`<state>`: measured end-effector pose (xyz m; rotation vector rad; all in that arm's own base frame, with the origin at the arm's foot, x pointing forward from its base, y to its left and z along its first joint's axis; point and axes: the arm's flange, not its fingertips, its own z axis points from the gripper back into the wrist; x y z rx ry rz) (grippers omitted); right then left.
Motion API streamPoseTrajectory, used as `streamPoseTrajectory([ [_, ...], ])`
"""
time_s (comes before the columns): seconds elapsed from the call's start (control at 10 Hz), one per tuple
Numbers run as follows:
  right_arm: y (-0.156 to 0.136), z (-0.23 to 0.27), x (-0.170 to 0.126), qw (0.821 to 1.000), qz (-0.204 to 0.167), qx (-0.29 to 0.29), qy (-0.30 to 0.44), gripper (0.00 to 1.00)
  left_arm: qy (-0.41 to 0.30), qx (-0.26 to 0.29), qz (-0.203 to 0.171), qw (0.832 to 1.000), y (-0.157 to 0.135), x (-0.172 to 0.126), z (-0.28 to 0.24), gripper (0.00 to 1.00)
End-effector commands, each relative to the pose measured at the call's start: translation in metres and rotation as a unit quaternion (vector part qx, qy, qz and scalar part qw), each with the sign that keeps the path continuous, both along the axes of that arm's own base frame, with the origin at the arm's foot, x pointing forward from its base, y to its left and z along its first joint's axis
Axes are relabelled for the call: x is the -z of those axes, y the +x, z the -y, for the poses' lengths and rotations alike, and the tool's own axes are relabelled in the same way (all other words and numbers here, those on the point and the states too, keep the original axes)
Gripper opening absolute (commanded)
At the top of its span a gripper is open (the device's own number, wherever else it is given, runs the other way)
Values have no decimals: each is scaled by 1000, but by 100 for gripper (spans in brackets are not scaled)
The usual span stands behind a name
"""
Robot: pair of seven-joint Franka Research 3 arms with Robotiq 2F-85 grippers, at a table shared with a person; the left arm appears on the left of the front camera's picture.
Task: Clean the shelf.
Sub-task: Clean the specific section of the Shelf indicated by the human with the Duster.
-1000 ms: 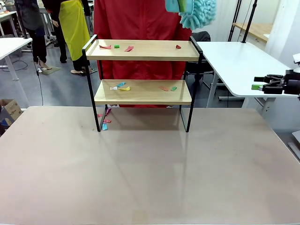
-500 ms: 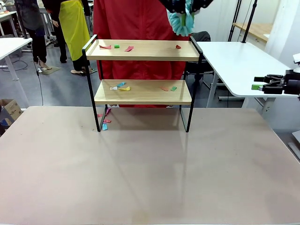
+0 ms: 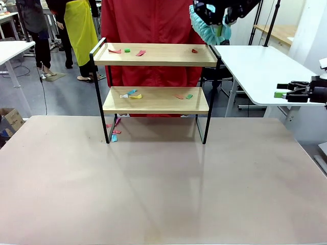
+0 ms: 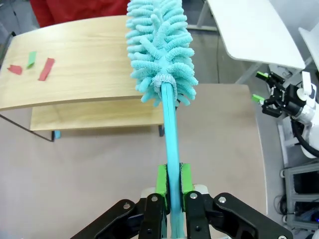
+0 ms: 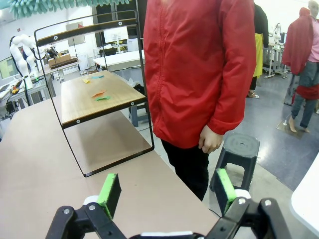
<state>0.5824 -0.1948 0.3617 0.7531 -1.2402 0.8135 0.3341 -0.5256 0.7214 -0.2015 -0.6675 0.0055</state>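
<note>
Left wrist view: left gripper jaws pinch the handle of a teal duster, its head above the shelf. The right gripper jaws stand spread, empty.

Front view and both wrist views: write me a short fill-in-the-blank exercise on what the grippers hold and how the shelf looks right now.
1. The left gripper, jaws shut, holds the handle of a fluffy turquoise ____.
2. The right gripper has its jaws ____ and holds nothing.
3. The shelf has ____ wooden boards, each strewn with paper scraps.
4. Behind the shelf stands a person in a ____ jacket.
Missing words: duster, open, two, red.
</note>
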Motion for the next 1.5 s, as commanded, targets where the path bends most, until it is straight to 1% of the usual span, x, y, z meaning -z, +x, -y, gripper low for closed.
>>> streamPoseTrajectory([
  [0.0,0,-2,-8,1000,-8,8,-2,100,-11,-9,-3,1000,1,2,13,13],
  [0.4,0,-2,-8,1000,-8,8,-2,100,9,-19,-40,999,11,33,17,13],
  [0.5,0,-2,-8,1000,-8,8,-2,100,9,-13,-54,998,13,38,14,13],
  [0.6,0,-2,-8,1000,-8,8,-2,100,11,-22,-72,997,16,42,12,13],
  [0.8,0,-2,-8,1000,-8,8,-2,100,11,-23,-87,996,21,41,8,13],
  [0.9,0,-2,-8,1000,-8,8,-2,100,14,-14,-61,998,19,46,15,13],
  [1.0,0,-2,-8,1000,-8,8,-2,100,12,-17,-71,997,20,47,13,13],
  [1.1,0,-2,-8,1000,-8,8,-2,100,29,-6,-96,995,23,44,5,13],
  [1.4,0,-2,-8,1000,-8,8,-2,100,52,-18,-109,993,34,34,-23,13],
])
